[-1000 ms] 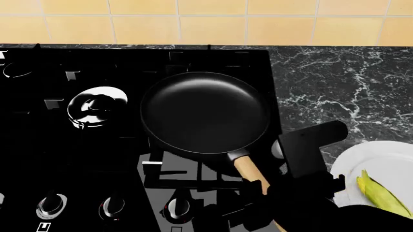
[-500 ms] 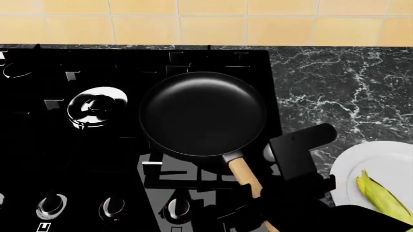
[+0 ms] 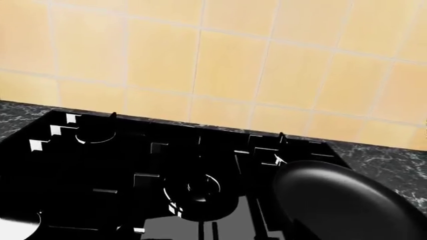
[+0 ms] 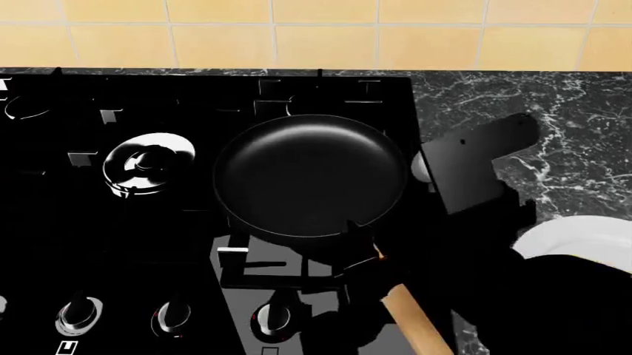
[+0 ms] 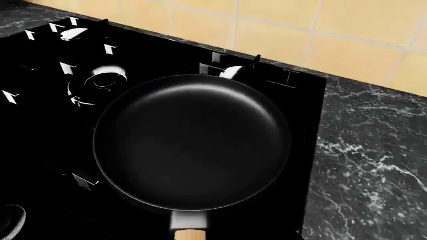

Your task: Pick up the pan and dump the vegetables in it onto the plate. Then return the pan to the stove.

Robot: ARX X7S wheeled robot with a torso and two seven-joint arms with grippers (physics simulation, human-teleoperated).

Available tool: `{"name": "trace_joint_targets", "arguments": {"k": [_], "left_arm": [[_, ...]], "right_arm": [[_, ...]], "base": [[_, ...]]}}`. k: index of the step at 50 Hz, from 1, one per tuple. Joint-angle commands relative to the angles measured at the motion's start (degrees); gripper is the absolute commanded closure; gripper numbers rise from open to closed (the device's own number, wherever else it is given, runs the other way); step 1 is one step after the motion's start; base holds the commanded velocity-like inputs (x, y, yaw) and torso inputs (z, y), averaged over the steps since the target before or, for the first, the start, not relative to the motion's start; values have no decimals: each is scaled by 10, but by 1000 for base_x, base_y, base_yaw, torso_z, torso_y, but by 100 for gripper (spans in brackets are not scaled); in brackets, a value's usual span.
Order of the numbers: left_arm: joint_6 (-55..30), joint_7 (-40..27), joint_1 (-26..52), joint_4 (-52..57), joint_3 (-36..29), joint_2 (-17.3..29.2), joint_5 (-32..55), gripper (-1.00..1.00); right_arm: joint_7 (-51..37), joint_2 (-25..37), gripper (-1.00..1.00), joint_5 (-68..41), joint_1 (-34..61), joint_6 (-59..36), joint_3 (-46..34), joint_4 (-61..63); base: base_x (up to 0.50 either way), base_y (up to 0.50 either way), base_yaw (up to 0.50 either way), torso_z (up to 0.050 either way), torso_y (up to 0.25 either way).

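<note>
The black pan rests flat on the stove, and its inside is bare in the right wrist view. Its wooden handle points toward the front right. My right gripper is a dark shape over the handle's root by the pan rim; its jaws are lost against the black stove. Only the handle's start shows in the right wrist view. The white plate peeks out at the right behind my right arm. The vegetables are hidden. My left gripper is out of view; its camera sees the pan's edge.
A silver burner cap sits left of the pan. Knobs line the stove's front edge. Dark marble counter lies right of the stove, and a tan tiled wall stands behind.
My right arm has moved up and away from me, now covering the handle's root and most of the plate. The corn seen earlier on the plate is hidden. The pan has barely shifted.
</note>
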State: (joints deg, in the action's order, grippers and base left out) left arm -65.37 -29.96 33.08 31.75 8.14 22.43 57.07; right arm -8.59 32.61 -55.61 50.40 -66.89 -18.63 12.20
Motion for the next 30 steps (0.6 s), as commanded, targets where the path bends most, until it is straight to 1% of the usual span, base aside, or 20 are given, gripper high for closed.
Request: {"name": "trace_joint_targets", "arguments": {"k": [1, 2, 4, 7, 10, 12, 14, 17, 21, 24, 25, 27, 30], "left_arm": [[-19, -8, 37, -12, -7, 3, 16, -100], [-23, -9, 49, -14, -12, 4, 16, -100], [-49, -23, 93, -27, -9, 0, 40, -100], [-63, -26, 141, -41, -29, -1, 40, -100], [-96, -44, 199, -72, -31, -16, 65, -100], [-105, -43, 222, -86, -40, -17, 68, -100], [-113, -52, 241, -115, -32, -28, 80, -100], [-109, -48, 254, -126, -39, -29, 75, -100], [-117, -40, 283, -144, -49, -25, 77, -100], [-124, -18, 304, -151, -88, -10, 63, -100], [-120, -16, 309, -154, -90, -9, 59, -100], [-126, -30, 344, -192, -75, -19, 63, -100], [-139, -31, 370, -207, -80, -22, 71, -100]], "right_arm": [[-40, 11, -100, -46, 52, -42, 51, 39], [-34, 18, -100, -44, 61, -46, 43, 48], [-54, 20, -100, -64, 75, -59, 68, 56], [-69, 28, -100, -80, 98, -71, 92, 58], [-76, 41, -100, -96, 125, -89, 106, 59], [-86, 44, -100, -105, 136, -96, 118, 55], [-99, 49, -100, -121, 136, -103, 139, 56], [-109, 53, -100, -132, 141, -105, 158, 48], [-101, 64, -100, -130, 185, -104, 164, 24], [-96, 65, -100, -121, 221, -110, 147, 7], [-97, 62, -100, -122, 227, -113, 146, 2], [-94, 58, -100, -113, 260, -115, 134, -17], [-91, 55, -100, -108, 285, -113, 134, -41]], "base": [[0, 0, 0, 0, 0], [0, 0, 0, 0, 0], [0, 0, 0, 0, 0], [0, 0, 0, 0, 0], [0, 0, 0, 0, 0], [0, 0, 0, 0, 0], [0, 0, 0, 0, 0], [0, 0, 0, 0, 0], [0, 0, 0, 0, 0], [0, 0, 0, 0, 0], [0, 0, 0, 0, 0], [0, 0, 0, 0, 0], [0, 0, 0, 0, 0]]}}
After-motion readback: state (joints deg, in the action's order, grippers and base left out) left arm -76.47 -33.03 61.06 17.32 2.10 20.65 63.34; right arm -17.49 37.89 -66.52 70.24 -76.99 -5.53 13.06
